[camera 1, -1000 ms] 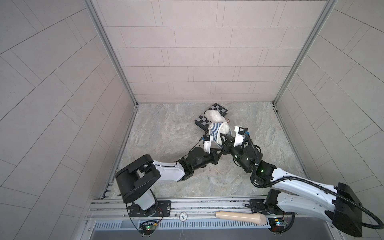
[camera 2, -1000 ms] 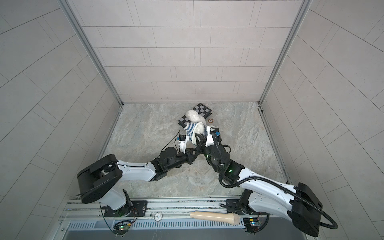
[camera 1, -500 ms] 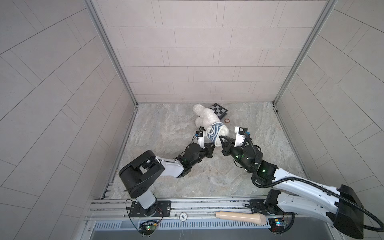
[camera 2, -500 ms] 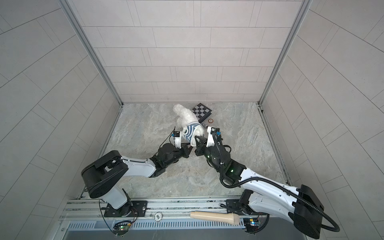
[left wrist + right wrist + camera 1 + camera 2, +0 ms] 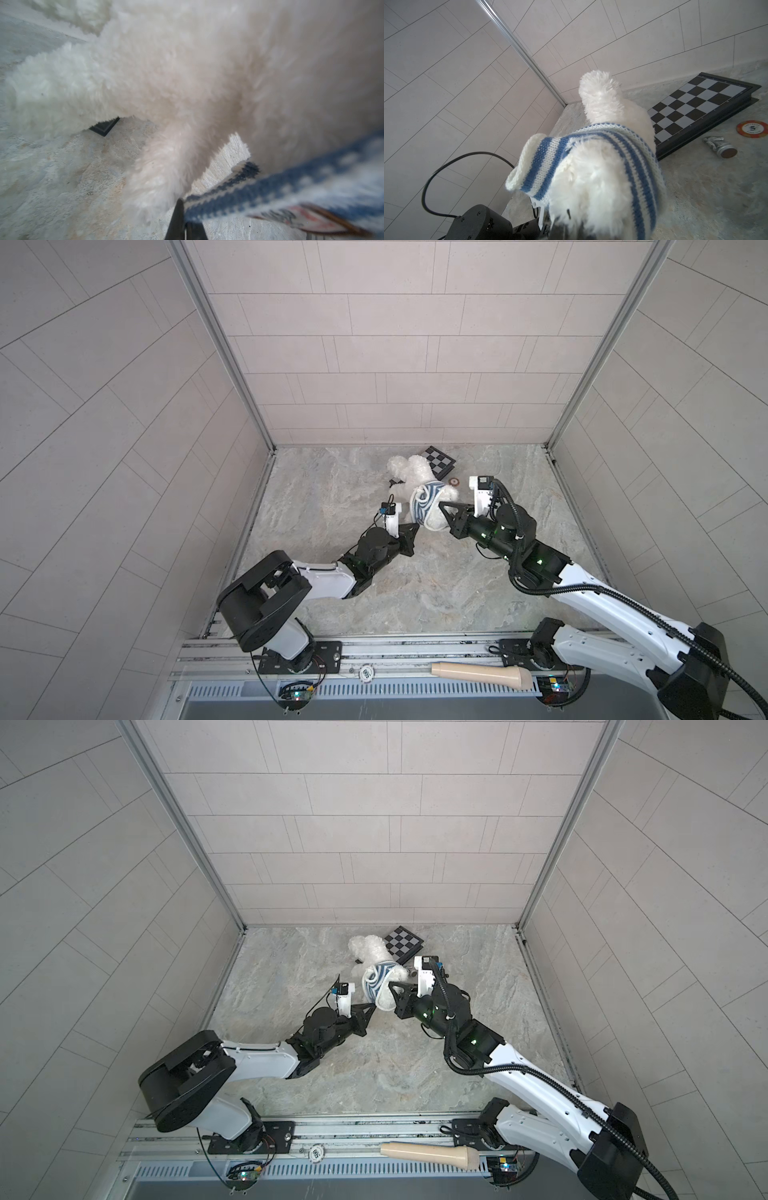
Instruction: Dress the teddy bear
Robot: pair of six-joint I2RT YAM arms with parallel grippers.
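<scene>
left hand (image 5: 411, 531) pinched tight on striped sweater (image 5: 424, 502) hem | right hand (image 5: 445, 515) clamped on teddy bear (image 5: 409, 470) fur | sweater round bear's middle

2 overhead, 2 wrists near teddy bear (image 5: 593, 195)

Fluffy white plush teddy bear (image 5: 409, 472): blue-and-white striped knit shirt (image 5: 424, 506) bunched round its middle. Lies tilted at rear of worktop (image 5: 415, 580), near end raised.
</scene>
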